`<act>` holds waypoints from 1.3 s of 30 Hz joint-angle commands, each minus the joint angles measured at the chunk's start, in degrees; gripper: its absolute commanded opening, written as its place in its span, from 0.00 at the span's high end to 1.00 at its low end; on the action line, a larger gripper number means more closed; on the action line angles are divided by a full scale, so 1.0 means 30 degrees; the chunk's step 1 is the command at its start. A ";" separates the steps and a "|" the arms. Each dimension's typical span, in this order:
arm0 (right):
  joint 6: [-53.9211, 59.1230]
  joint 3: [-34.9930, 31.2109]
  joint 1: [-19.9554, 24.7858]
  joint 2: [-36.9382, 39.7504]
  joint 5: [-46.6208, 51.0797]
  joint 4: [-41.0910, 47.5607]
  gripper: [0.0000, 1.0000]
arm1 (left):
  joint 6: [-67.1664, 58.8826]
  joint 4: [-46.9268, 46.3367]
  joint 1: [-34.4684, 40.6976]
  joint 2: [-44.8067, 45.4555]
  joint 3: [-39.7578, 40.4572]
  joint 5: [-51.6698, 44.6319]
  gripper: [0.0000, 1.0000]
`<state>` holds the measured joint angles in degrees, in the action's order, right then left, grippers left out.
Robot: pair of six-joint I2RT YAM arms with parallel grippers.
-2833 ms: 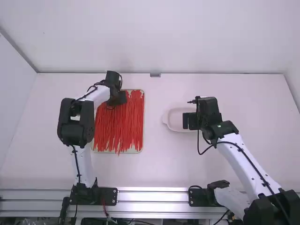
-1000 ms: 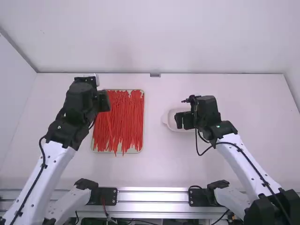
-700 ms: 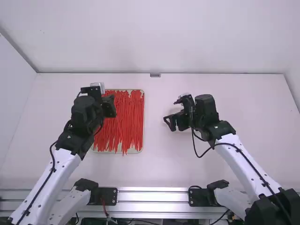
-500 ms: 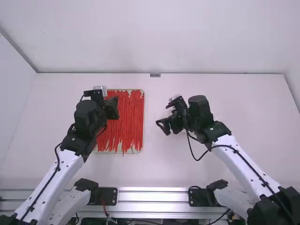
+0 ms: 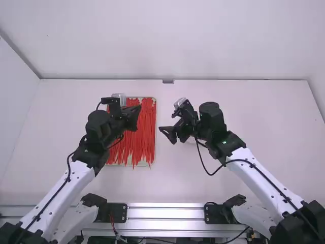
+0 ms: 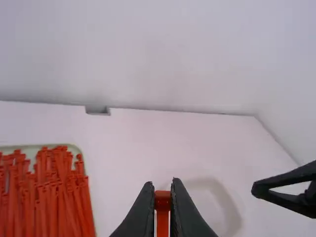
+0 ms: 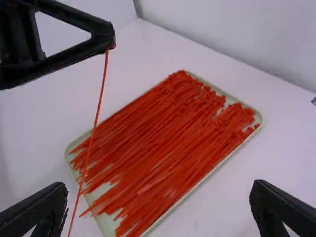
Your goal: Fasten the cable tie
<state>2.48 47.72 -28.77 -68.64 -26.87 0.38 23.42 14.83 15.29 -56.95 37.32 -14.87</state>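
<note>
My left gripper [image 5: 132, 115] hangs above the tray's near-right part, shut on one red cable tie [image 7: 100, 98]. The tie dangles straight down from its fingertips [image 7: 106, 42]; in the left wrist view the tie [image 6: 162, 210] sits pinched between the two fingers. My right gripper [image 5: 172, 125] hovers just right of the tray, wide open with nothing in it and turned toward the left gripper. Its fingers [image 7: 37, 210] stand far apart. A pale tray [image 5: 152, 104] carries a heap of red cable ties [image 5: 137, 133].
A white bowl [image 6: 224, 185] sits on the table under the right gripper, right of the tray. A small grey bracket [image 5: 168, 81] marks the table's far edge. The white table [image 5: 274, 117] is bare to the right and front.
The left gripper rose from the tray's far end with one tie and swung toward the middle. The right gripper left the bowl, moved left and turned to face it.
</note>
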 commanded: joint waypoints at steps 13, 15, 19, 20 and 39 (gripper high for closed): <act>-0.1392 0.0568 -0.0160 -0.0124 -0.1683 -0.1712 0.02 | 0.1581 0.3832 0.0204 -0.0699 -0.0087 -0.0903 0.98; -0.1384 0.0568 -0.0321 -0.0124 -0.1683 -0.1705 0.01 | 0.1916 0.4364 0.0291 -0.0699 -0.0087 -0.0911 0.99; -0.1377 0.0568 -0.0576 -0.0124 -0.1464 -0.1705 0.01 | 0.2594 0.5217 0.0459 -0.0699 -0.0087 -0.0903 0.99; -0.1377 0.0568 -0.0532 -0.0124 -0.1472 -0.1705 0.01 | 0.2630 0.5479 0.0634 -0.0699 -0.0087 -0.0889 0.98; -0.1894 0.0568 -0.0663 -0.2535 -0.3184 -0.3002 0.16 | 0.3286 0.8145 0.0947 -0.0699 -0.0087 -0.0816 0.98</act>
<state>-2.98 47.72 -30.48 -75.66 -33.76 -8.03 33.26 38.74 17.63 -58.83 37.32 -16.75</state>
